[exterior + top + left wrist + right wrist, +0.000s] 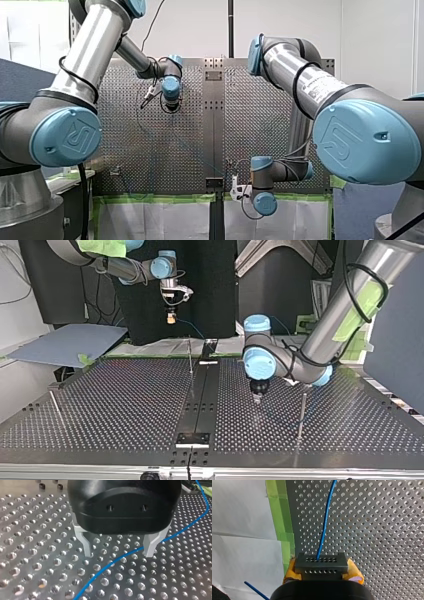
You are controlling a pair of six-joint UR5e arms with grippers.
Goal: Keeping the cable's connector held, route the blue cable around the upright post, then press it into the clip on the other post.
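My right gripper [322, 568] has its yellow pads [354, 571] clamped on the dark connector [321, 562] near the green tape [280, 517] at the table's edge, so that part of the job is met. From the connector the blue cable [325, 522] runs out over the perforated table [125, 405]. The rest looks not yet done. My left gripper [117, 551] is down at the table surface with its metal fingers [85, 543] wide apart and nothing gripped. The cable lies flat on the holes between them, close by one fingertip. I judge the left gripper is placed to pinch the cable, so the turn around the post and the press into the clip are both left. The top view adds what the wrist views lack. It shows a thin upright post [302, 412] just beside my left gripper at that view's right, a second post [190, 356] far off near the middle, and a third post [55, 407] at its left. Which post bears the clip is too small to tell. Only the wrist views show the grip on the connector and how the cable lies.
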